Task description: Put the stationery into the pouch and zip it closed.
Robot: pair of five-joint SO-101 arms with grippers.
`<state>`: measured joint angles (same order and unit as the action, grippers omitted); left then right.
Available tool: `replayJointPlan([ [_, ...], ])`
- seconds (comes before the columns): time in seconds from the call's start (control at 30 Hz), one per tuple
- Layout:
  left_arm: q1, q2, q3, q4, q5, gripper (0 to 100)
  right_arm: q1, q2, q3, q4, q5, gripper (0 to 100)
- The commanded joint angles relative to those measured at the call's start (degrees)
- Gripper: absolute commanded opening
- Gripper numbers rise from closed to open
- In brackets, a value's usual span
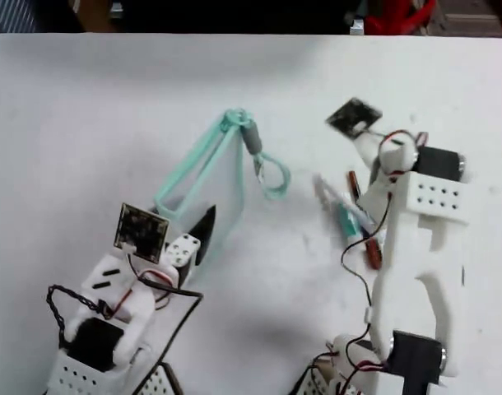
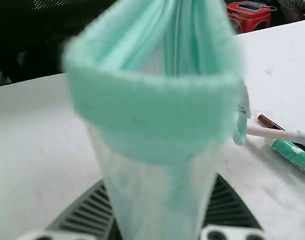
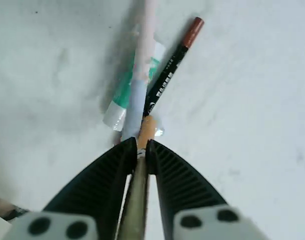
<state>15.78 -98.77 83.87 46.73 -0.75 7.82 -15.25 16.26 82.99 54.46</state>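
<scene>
On the white tabletop [image 1: 86, 107], the left end effector [image 2: 157, 200] had its jaws pressed against either side of the near end of the pouch [image 2: 152, 115]. The pouch was mint green with see-through mesh walls, and the grip kept it standing on edge with its mouth spread open. In the high view the pouch ran away from that arm toward the far side of the tabletop. A grey fitting [image 1: 251, 138] sat at its far tip, and a mint wrist loop [image 1: 274, 177] lay just beyond that. To the right of the pouch, and apart from it, the stationery lay in a loose bundle: a white pen [image 3: 142, 60], a green-and-white tube [image 3: 123, 97] touching it, and a black pencil [image 3: 172, 65] with a brown end angled off beside them. The right end effector [image 3: 140, 147] was down over the near end of this bundle. Its jaws were closed to a narrow slit on an orange-tipped pen [image 3: 147, 131], whose brownish shaft ran back between the fingers.
</scene>
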Motion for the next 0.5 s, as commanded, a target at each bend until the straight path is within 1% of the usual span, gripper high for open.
replayJointPlan([
  [0.0,-0.5,0.2,0.0,-1.3,0.2,17,-4.1,2.9,6.6,-6.2,0.1,1.8],
  [0.13,-0.7,0.2,0.0,-1.1,0.2,17,-4.7,5.1,8.5,-9.5,0.1,1.8],
  [0.33,-0.6,0.2,0.1,-1.3,0.2,17,-4.5,4.1,8.1,-9.4,-1.7,1.8],
  [0.4,-0.6,0.2,0.1,-1.3,0.2,17,-5.4,3.5,8.1,-9.5,-2.5,1.8],
  [0.47,-0.6,0.2,0.1,-1.3,0.2,17,-8.2,3.3,8.0,-9.5,-3.9,1.8],
])
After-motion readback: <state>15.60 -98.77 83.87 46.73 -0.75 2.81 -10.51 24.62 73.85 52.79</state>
